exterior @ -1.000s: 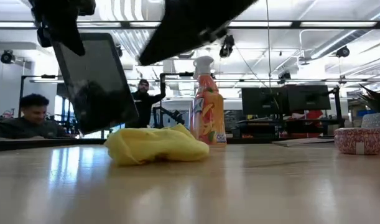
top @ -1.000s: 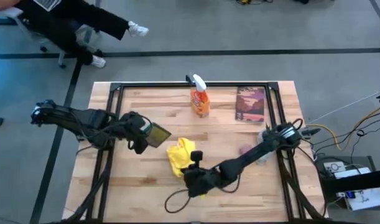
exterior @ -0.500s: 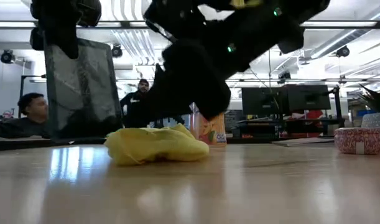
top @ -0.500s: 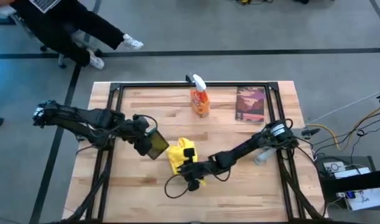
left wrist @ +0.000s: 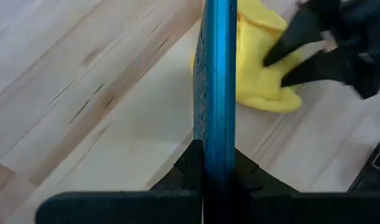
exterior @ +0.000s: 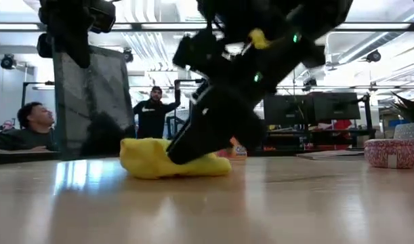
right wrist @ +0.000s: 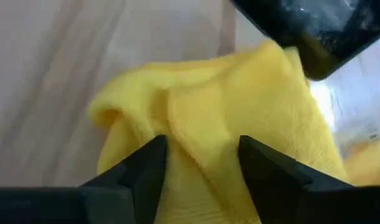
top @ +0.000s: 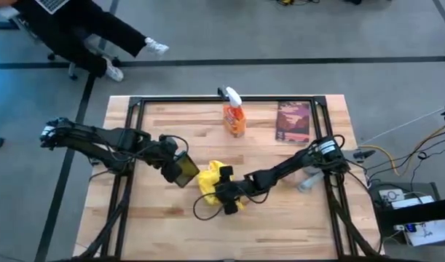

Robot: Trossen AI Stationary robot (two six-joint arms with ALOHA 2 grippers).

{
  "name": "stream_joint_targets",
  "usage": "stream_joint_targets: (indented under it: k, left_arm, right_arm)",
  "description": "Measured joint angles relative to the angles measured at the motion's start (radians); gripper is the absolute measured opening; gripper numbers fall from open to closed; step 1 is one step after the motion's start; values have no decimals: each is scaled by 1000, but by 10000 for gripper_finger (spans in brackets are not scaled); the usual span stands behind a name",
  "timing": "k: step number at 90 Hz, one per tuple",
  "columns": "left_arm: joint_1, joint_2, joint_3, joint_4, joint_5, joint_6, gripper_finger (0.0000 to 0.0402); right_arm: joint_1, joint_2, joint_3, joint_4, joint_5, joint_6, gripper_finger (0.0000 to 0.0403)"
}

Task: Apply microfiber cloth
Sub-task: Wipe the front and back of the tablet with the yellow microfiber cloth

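Observation:
The yellow microfiber cloth (top: pixel 210 180) lies bunched on the table's middle, resting on its underside (exterior: pixel 152 166). My right gripper (top: pixel 224 191) is down on the cloth's near side, open, with a raised fold (right wrist: pixel 202 130) between its fingers. Just left of the cloth my left gripper (top: pixel 171 165) is shut on a black tablet (top: pixel 183 172). The tablet stands upright (exterior: pixel 91 102) and shows edge-on in the left wrist view (left wrist: pixel 216 74). My left gripper pinches the tablet's edge (left wrist: pixel 216 163) between its two fingers, coming from the table's left. The tablet stands upright, clear of the table. My right gripper comes slanting down from the far right. Its open fingers (right wrist: pixel 146 171) rest on the cloth, either side of a fold.
An orange spray bottle (top: pixel 234 118) and a book (top: pixel 293 121) stand at the far side. A pink jar (exterior: pixel 391 152) sits at the right. A black cable loops near the cloth (top: pixel 202 212). People sit beyond the table (exterior: pixel 30 125).
My right gripper has gone toward the far edge and down onto the cloth. My left gripper has carried the tablet toward the cloth and turned it from tilted to upright.

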Motion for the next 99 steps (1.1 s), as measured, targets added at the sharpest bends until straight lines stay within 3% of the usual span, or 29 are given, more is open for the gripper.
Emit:
stream_joint_targets:
  k: [26, 52, 69, 99]
  left_arm:
    - [0, 2, 71, 40, -18, 48, 9]
    - [-2, 33, 61, 114, -17, 80, 9]
    - [-2, 109, 59, 125, -31, 101, 9]
    - [-2, 251, 62, 182, -11, 125, 9]
  right_arm:
    - [-2, 44, -4, 126, -1, 16, 134]
    - [-4, 57, -3, 139, 39, 19, 11]
    - [16, 65, -5, 204, 59, 11, 6]
    - [56, 4, 30, 215, 191, -89, 1]
